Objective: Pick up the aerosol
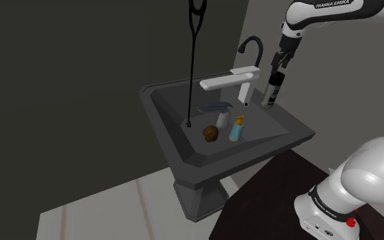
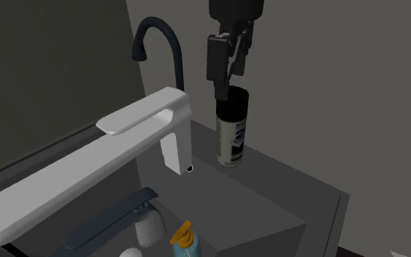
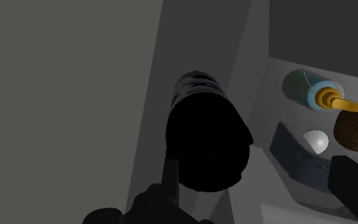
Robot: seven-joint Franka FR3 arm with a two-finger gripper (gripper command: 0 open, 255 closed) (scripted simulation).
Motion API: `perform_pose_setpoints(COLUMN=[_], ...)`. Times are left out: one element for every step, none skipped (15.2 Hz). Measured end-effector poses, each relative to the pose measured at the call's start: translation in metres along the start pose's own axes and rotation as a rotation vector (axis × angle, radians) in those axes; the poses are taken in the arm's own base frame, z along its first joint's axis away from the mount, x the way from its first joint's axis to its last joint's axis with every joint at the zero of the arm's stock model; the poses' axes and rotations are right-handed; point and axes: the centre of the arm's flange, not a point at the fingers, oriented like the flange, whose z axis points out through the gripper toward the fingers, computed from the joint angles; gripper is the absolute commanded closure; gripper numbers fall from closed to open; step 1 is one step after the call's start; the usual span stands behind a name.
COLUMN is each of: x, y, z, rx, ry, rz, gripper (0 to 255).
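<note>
As the aerosol (image 2: 232, 135) (black-topped) stands upright, parted jaws straddle it.

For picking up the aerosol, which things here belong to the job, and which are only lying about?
For the job:
- aerosol can
- gripper, open at the can's black cap

Lying about:
- white tap
- dark curved tap
- blue pump bottle
- brown round thing
- sink, which holds them all
</note>
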Motion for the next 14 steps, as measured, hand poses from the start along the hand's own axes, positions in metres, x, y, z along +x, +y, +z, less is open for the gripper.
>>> perform_pose_setpoints(x=[0.004,0.008,0.010,0.011,0.011,0.011,0.011,0.011,0.011,0.011,0.010,0.010,0.010,0.010], y=[0.009,0.018,0.022,0.024,0.024,0.025,0.024,0.023,0.021,0.022,0.023,0.023,0.023,0.023], z=[0.006,0.010,0.015,0.020,0.025,0.030,0.035,0.041,0.048,0.051,0.053,0.054,0.053,0.053], rx=[0.000,0.000,0.000,-0.001,-0.001,-0.001,-0.001,-0.001,-0.001,-0.001,-0.001,-0.001,-0.001,-0.001], ry=[-0.008,-0.013,-0.016,-0.017,-0.018,-0.018,-0.018,-0.018,-0.018,-0.018,-0.018,-0.018,-0.016,-0.016], rz=[0.000,0.000,0.000,0.000,0.000,0.000,0.000,0.000,0.000,0.000,0.000,0.000,0.000,0.000], gripper=[0,0,0,0,0,0,0,0,0,0,255,255,255,255])
